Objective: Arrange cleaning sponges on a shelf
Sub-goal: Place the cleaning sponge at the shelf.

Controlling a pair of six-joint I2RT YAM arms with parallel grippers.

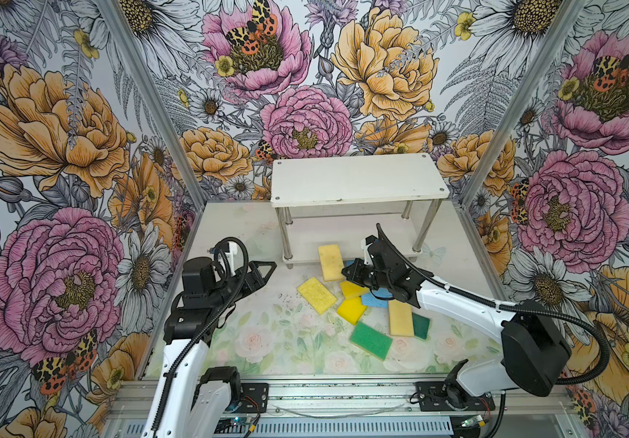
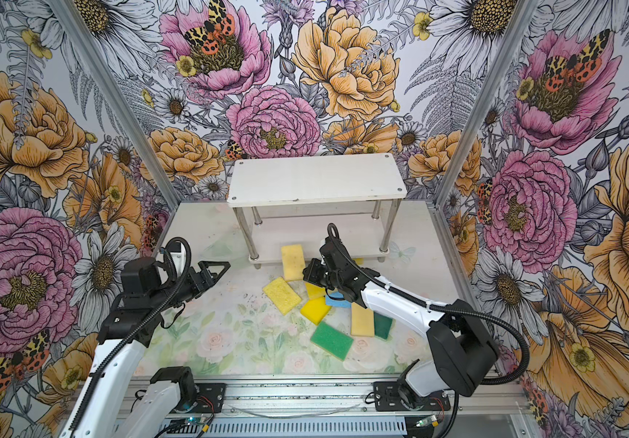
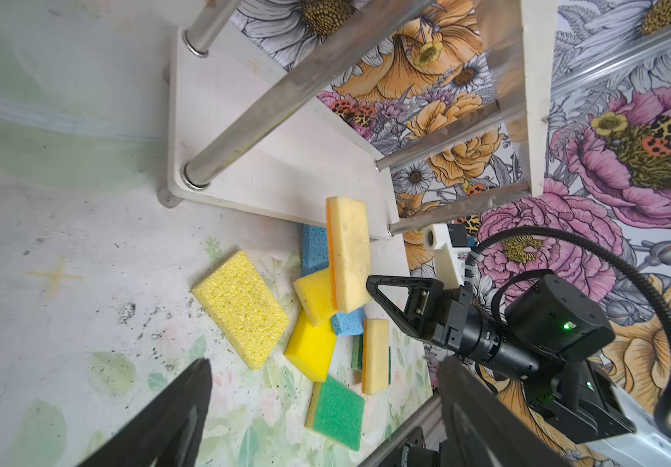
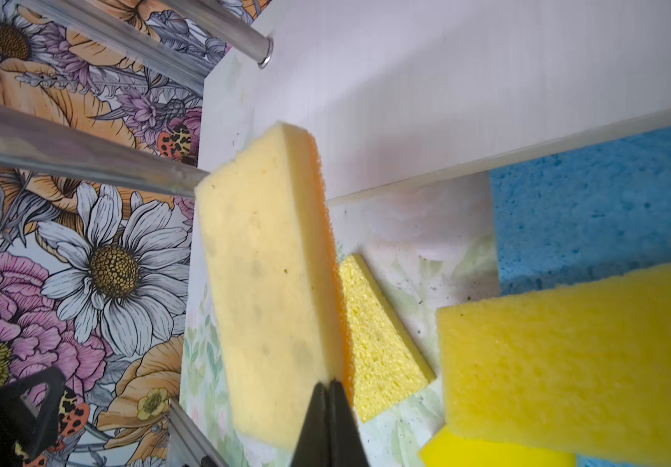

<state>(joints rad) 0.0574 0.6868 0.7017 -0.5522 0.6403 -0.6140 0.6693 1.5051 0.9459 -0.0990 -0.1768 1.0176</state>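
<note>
Two tools: left tool (image 1: 269, 267) released; right tool (image 1: 345, 271) clenched on tan sponge (image 1: 330, 261).
Tan sponge: held in the air by shelf's (image 1: 358, 178) front edge.

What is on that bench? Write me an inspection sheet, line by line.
Surface: floral mat, dark specks on it.
Job's things: shelf top bare; pale sponge held up in the air by the right hand, in front of the lower board; other sponges piled on the mat in front, a green sponge among them.
Clutter: nothing seen.
Hands: left hand open, empty; right hand shut on the pale sponge's edge.
Cables: black conduit loops along each arm.
Surroundings: flowered walls, metal frame posts.
</note>
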